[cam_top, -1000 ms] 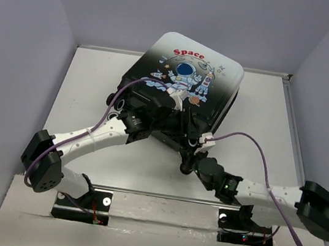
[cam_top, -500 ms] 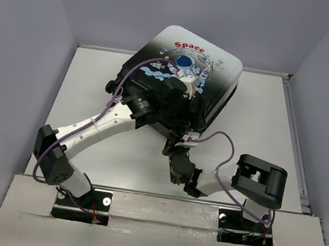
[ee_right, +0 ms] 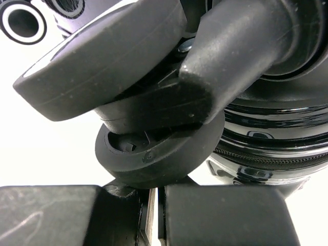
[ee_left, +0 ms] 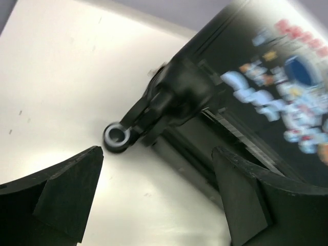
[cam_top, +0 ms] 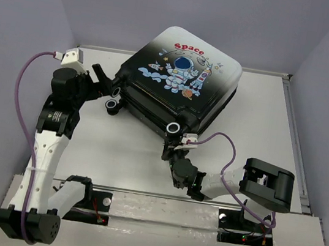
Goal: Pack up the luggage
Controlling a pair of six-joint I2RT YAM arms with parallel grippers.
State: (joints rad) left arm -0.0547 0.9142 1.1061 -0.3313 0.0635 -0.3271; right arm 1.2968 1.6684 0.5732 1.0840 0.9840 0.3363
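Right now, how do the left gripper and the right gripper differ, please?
The left gripper is wide open; the right gripper is shut. The left gripper stands off from the left wheel of the luggage; the right gripper is close up to its near wheel. Both face the closed luggage, empty.

You see the luggage (cam_top: 183,82) shell as glossy, smooth hard plastic. The wheel (ee_right: 154,148) at its 6 o'clock looks matt black and finely speckled. The table (cam_top: 116,153) is smooth with a soft sheen. The left gripper (ee_left: 158,169) has matt black plastic fingers (ee_left: 66,189). The right gripper (ee_right: 152,200) has matt, faintly scratched pads (ee_right: 51,215).
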